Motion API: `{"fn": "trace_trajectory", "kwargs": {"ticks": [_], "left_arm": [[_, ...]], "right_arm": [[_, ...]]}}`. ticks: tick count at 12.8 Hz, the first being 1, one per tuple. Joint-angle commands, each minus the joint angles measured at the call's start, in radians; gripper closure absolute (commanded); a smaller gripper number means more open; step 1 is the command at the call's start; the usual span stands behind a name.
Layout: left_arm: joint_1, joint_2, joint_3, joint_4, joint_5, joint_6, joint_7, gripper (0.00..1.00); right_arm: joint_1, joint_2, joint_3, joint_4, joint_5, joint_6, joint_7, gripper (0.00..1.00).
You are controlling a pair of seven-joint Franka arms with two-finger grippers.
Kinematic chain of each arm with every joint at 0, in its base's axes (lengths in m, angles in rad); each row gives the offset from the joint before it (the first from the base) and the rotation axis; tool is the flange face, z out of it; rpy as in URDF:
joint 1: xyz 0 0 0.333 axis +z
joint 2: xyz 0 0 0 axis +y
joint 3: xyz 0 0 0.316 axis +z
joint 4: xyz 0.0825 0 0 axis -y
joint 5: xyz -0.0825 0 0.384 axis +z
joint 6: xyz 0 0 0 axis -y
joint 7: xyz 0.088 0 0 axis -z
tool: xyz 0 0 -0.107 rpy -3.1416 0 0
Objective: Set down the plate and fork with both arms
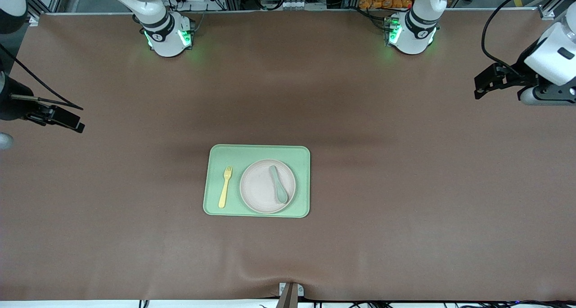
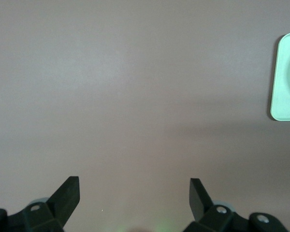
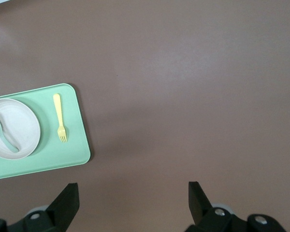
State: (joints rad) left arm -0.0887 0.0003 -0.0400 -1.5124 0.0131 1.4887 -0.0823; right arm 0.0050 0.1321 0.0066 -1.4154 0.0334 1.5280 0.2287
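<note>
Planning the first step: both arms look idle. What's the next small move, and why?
Probably bring the right claw over the fork. Both claws are open and empty at the table's ends, the left claw over bare table. The fork lies on the tray beside the plate, toward the right arm's end.

Even, soft overhead light — faint shadows on the table [image 1: 405, 186], no glare.

There are two arms, each ending in one gripper: the left gripper [image 1: 478, 88] and the right gripper [image 1: 77, 124]. On the table [image 1: 405, 186] sit one tray [image 1: 256, 151], one plate [image 1: 258, 191], one fork [image 1: 225, 187] and one spoon [image 1: 278, 184].
</note>
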Motion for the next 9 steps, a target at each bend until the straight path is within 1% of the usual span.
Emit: {"fn": "trace_trajectory", "kwargs": {"ticks": [1,2,3,4,6,7,9], "left_arm": [[-0.008,-0.017,0.011,0.015,-0.013,-0.027,0.03,0.0],[-0.008,-0.022,0.014,0.015,-0.013,-0.027,0.042,0.0],[-0.006,-0.026,0.014,0.014,-0.012,-0.033,0.056,0.0],[-0.006,-0.035,0.014,0.012,-0.009,-0.047,0.058,0.0],[-0.006,-0.036,0.014,0.011,-0.007,-0.047,0.059,0.0],[-0.008,-0.029,0.014,0.015,0.001,-0.047,0.061,0.0],[-0.009,-0.028,0.015,0.02,0.001,-0.047,0.056,0.0]], "right_arm": [[-0.013,-0.11,0.004,-0.175,0.006,0.081,-0.006,0.0],[-0.014,-0.135,0.003,-0.225,0.008,0.116,-0.009,0.0],[-0.014,-0.131,0.003,-0.227,0.006,0.12,-0.009,0.0],[-0.011,-0.121,0.003,-0.199,-0.003,0.117,-0.009,0.0],[-0.019,-0.071,0.003,-0.107,-0.01,0.077,-0.006,0.0],[-0.02,-0.057,0.003,-0.084,-0.01,0.058,-0.006,0.0],[-0.022,-0.046,0.0,-0.073,-0.01,0.057,-0.009,0.0]]}}
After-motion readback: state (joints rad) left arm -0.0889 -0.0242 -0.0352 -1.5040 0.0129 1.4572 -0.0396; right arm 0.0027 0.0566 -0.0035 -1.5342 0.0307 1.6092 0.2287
